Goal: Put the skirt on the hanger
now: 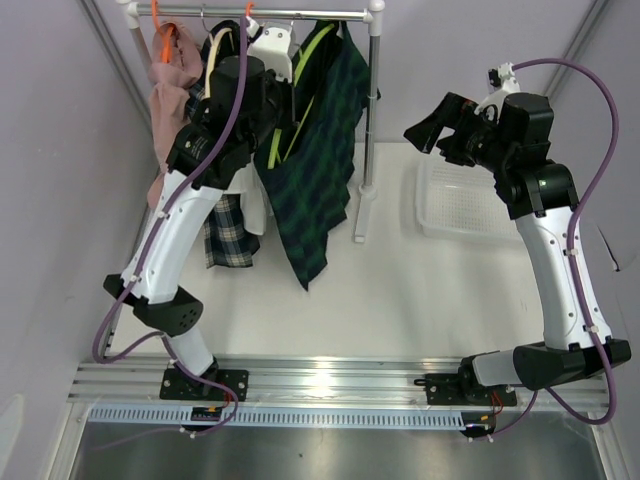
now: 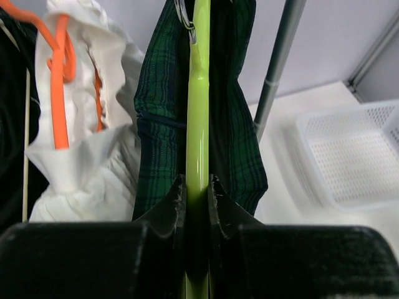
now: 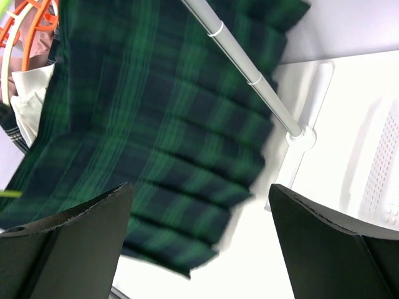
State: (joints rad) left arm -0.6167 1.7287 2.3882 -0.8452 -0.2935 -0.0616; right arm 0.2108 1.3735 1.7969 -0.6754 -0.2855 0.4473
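Left jaws pinch glossy lime hanger (image 2: 197,124); pleated tartan skirt (image 2: 156,131) draped.

Clothes rail (image 1: 300,14), far side. Hanging from it: green tartan skirt (image 1: 320,190) at the rail's right end, lime-green hanger (image 1: 308,55) showing at its top; pink garment (image 1: 165,90) on orange hanger (image 1: 165,40) at the rail's left end. Left arm (image 1: 215,140) reaches up under the rail. White basket (image 1: 462,200) and right gripper (image 1: 432,122), jaws spread, right of the rail's upright.

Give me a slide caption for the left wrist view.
Left claw clamped on the lime-green hanger, green plaid skirt hanging around it, white garment on an orange hanger alongside.
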